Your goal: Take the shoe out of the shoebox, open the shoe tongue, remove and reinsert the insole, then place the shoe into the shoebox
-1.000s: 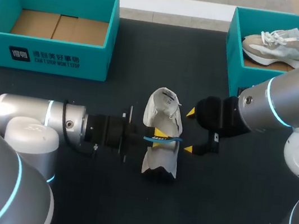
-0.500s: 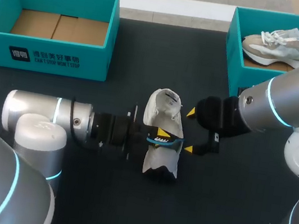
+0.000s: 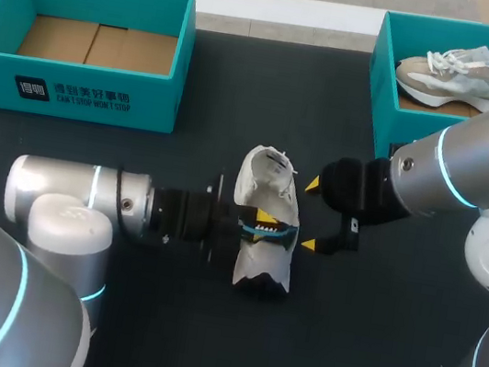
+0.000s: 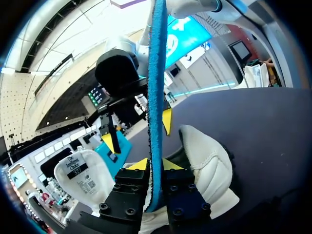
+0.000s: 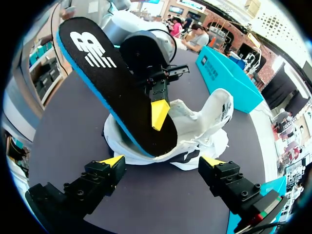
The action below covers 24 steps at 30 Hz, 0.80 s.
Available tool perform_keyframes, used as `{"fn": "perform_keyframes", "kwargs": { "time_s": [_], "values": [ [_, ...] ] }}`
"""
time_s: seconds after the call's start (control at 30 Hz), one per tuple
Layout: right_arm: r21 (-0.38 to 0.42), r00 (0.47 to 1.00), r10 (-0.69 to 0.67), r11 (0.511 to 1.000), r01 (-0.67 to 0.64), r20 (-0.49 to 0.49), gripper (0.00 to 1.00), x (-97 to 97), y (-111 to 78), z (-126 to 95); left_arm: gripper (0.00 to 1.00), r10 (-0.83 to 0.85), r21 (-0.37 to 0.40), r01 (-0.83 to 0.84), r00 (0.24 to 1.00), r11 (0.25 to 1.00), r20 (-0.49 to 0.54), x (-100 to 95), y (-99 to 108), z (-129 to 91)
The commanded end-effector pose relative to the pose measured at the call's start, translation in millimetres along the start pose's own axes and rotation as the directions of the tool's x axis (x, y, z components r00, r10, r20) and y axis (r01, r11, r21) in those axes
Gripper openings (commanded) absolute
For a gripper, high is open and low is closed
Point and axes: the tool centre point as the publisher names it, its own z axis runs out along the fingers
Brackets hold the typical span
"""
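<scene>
Black table (image 3: 155,337), filling the frame. Empty teal shoebox (image 3: 81,97), upper left. White shoe (image 3: 260,270), frame centre, tongue raised. Insole (image 5: 112,83), pinched edgewise by left gripper (image 3: 261,226), now carried further right over the shoe's opening; reinsertion likely under way. Right gripper (image 3: 310,214), fingers spread, just right of the shoe.

The insole (image 5: 117,92) is black with a white logo and a blue edge. The shoe (image 3: 262,259) is white, black at its near end. The left box (image 3: 91,94) and right box (image 3: 382,89) are teal, the table (image 3: 200,344) black.
</scene>
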Motion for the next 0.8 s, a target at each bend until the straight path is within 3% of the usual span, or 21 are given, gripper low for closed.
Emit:
{"fn": "perform_keyframes", "kwargs": {
  "time_s": [0.03,0.47,0.57,0.63,0.8],
  "values": [
    [0.002,1.0,0.0,1.0,0.0,0.004,1.0,1.2,1.0,2,0.23,0.009,-0.002,-0.009,1.0,1.0,0.014,1.5,-10,-8],
    [0.002,1.0,0.0,1.0,0.0,0.004,1.0,1.2,1.0,2,0.07,0.039,0.026,-0.04,0.999,0.999,0.032,-4.6,-37,-15],
    [0.002,1.0,0.0,1.0,0.0,0.004,1.0,1.2,1.0,2,0.06,0.04,0.023,-0.041,0.999,0.999,0.03,-1.1,-37,-15],
    [0.002,1.0,0.0,1.0,0.0,0.004,1.0,1.2,1.0,2,0.0,0.039,0.015,-0.039,0.999,0.999,0.023,2.2,-35,-14],
    [0.002,1.0,0.0,1.0,0.0,0.004,1.0,1.2,1.0,2,0.0,0.05,-0.01,-0.05,0.999,0.999,-0.001,6.4,-24,-6]
  ]
}}
